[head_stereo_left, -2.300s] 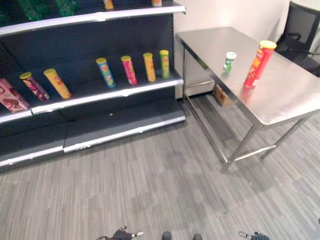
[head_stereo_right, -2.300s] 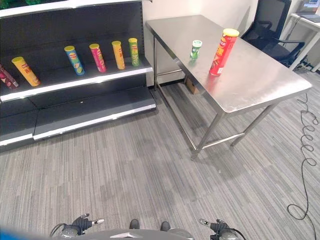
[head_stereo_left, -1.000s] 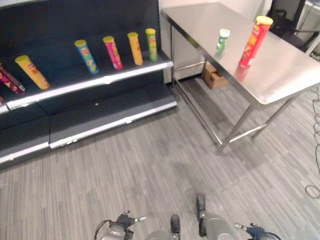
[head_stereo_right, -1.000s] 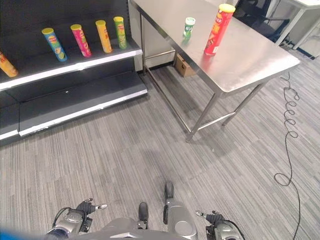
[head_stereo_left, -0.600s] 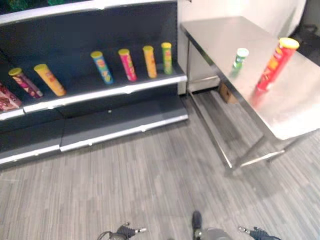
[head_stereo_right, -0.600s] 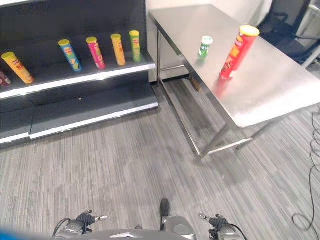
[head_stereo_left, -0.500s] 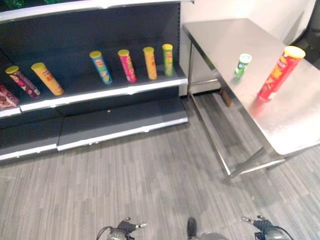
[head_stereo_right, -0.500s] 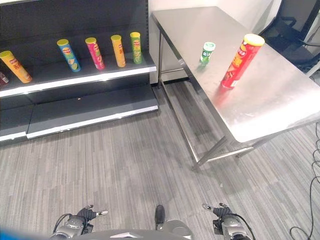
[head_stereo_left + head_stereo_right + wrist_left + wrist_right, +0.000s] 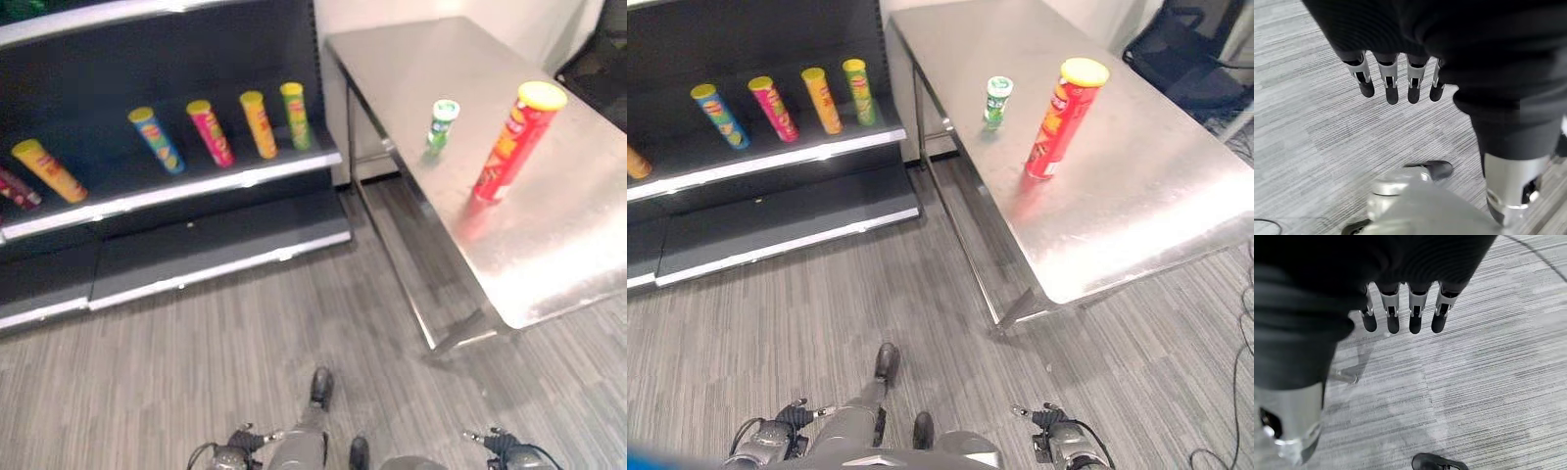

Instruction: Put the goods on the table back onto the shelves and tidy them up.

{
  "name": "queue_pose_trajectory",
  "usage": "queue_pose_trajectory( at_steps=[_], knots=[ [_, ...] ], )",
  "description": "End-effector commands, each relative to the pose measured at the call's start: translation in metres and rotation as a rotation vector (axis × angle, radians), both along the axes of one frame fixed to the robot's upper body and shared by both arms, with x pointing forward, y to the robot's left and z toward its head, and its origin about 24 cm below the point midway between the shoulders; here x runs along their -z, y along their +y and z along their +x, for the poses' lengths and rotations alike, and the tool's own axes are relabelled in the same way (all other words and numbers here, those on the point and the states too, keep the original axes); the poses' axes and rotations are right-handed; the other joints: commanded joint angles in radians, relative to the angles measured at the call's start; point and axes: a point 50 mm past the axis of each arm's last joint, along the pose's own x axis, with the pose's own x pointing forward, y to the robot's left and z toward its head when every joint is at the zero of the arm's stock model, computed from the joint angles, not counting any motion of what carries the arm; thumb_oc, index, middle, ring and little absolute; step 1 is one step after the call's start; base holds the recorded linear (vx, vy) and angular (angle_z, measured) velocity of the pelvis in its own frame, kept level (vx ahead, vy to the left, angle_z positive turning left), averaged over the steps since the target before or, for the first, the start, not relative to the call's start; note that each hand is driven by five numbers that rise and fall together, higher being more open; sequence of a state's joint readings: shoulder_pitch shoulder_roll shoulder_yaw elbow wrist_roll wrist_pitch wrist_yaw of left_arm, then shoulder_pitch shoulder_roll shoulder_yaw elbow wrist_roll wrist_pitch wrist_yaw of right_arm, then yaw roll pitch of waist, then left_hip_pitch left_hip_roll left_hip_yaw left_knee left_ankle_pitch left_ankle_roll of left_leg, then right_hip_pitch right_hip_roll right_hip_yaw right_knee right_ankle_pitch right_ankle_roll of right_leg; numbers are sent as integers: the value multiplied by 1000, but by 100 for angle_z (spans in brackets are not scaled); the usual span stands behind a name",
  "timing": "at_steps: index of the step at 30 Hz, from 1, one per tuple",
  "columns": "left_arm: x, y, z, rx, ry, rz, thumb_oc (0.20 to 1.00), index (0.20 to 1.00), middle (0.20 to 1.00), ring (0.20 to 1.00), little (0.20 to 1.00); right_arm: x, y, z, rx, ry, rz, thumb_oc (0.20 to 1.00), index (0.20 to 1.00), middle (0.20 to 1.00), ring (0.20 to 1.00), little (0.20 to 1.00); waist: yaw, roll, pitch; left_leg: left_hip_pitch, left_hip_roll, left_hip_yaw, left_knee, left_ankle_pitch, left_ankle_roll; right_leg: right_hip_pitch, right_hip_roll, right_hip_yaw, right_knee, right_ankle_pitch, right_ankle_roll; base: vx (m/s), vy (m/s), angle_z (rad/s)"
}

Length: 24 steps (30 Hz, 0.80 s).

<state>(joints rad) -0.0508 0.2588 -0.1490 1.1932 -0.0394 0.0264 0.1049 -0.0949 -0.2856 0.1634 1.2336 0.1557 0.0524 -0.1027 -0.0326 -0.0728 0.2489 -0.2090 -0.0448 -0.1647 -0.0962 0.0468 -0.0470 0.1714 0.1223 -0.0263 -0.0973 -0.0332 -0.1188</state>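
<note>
A tall red can with a yellow lid [image 9: 507, 143] stands upright on the steel table [image 9: 1136, 215]. A small green can with a white lid [image 9: 442, 122] stands a little behind it, nearer the shelves. My left hand [image 9: 1392, 83] hangs low over the carpet, fingers straight and holding nothing. My right hand [image 9: 1416, 316] hangs the same way on the other side. Both hands sit at the bottom edge of the eye views, left hand [image 9: 230, 455] and right hand [image 9: 509, 455], far from the table.
The dark shelf unit [image 9: 196, 186] left of the table carries a row of leaning cans: yellow [image 9: 47, 169], blue [image 9: 155, 140], pink [image 9: 210, 133], orange [image 9: 258, 124], green [image 9: 294, 116]. Grey carpet [image 9: 921, 323] lies between me and both. A black chair [image 9: 1190, 59] stands behind the table.
The whole picture has shifted, so the camera moved; the table now looks closer and more central. Both hands stay hanging low and the cans have not moved.
</note>
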Motion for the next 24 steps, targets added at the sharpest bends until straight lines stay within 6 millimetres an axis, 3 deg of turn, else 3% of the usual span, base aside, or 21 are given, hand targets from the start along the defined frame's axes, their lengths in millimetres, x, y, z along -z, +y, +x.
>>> queue_pose_trajectory(
  at_steps=[1,6,9,13,14,15,17,19,20,21,24],
  knots=[
    [4,-5,-7,-11,16,-14,1000,1000,1000,1000,1000,1,-17,-24,16,42,-54,1000,1000,1000,1000,1000,9,47,-49,96,49,55,9,47,-1,-8,-79,-14,10,-94,117,422,340,-84],
    [1,3,-6,-26,9,1,1000,1000,1000,1000,1000,3,-10,-24,12,50,-31,1000,1000,1000,1000,1000,32,35,-90,152,31,148,9,3,47,5,-148,18,14,-99,158,301,295,-73],
    [-1,7,-1,-18,-4,14,1000,1000,1000,1000,1000,2,-9,-19,25,36,-23,1000,1000,1000,1000,1000,27,40,-100,158,12,170,20,-29,73,-22,-174,25,53,-104,182,213,298,-56],
    [-6,15,7,9,-15,36,1000,1000,1000,1000,1000,0,-12,-15,63,11,-11,1000,1000,1000,1000,1000,8,58,-98,192,-13,190,17,-70,107,-112,-185,17,260,-116,221,197,303,-12],
    [-8,16,11,13,-27,36,1000,1000,1000,1000,1000,-1,-15,-15,82,6,-9,1000,1000,1000,1000,1000,-3,62,-82,214,-20,190,9,-77,120,-163,-188,18,377,-89,231,101,278,-13],
    [-10,17,15,20,-41,40,1000,1000,1000,1000,1000,-1,-18,-19,100,16,-16,1000,1000,1000,1000,1000,-17,62,-58,230,-28,192,9,-87,134,-223,-198,11,500,-42,224,69,252,-10],
    [-12,20,19,28,-50,48,1000,1000,1000,1000,1000,0,-27,-33,159,51,-37,1000,1000,1000,1000,1000,-25,64,-38,253,-34,196,9,-106,147,-268,-219,-18,597,-28,208,91,191,-2],
    [-14,22,21,24,-62,52,1000,1000,1000,1000,1000,-1,-38,-47,243,67,-56,1000,1000,1000,1000,1000,-25,65,-39,266,-29,203,9,-119,145,-271,-227,-38,545,-56,198,138,101,11],
    [-17,25,26,28,-82,61,1000,1000,1000,1000,1000,-5,-55,-62,333,91,-95,1000,1000,1000,1000,1000,-25,70,-40,264,-18,200,9,-122,139,-266,-213,-44,428,-72,196,100,22,1],
    [-17,25,26,28,-82,61,1000,1000,1000,1000,1000,-5,-55,-62,334,91,-95,1000,1000,1000,1000,1000,-24,71,-39,265,-17,200,9,-122,139,-263,-211,-45,423,-70,195,66,-4,-21],
    [-20,26,33,63,-95,77,1000,1000,1000,1000,1000,-12,-77,-87,454,142,-146,1000,1000,1000,1000,1000,-31,63,-20,262,-14,195,10,-119,134,-297,-175,-2,255,-20,216,21,-34,-31]
  ],
)
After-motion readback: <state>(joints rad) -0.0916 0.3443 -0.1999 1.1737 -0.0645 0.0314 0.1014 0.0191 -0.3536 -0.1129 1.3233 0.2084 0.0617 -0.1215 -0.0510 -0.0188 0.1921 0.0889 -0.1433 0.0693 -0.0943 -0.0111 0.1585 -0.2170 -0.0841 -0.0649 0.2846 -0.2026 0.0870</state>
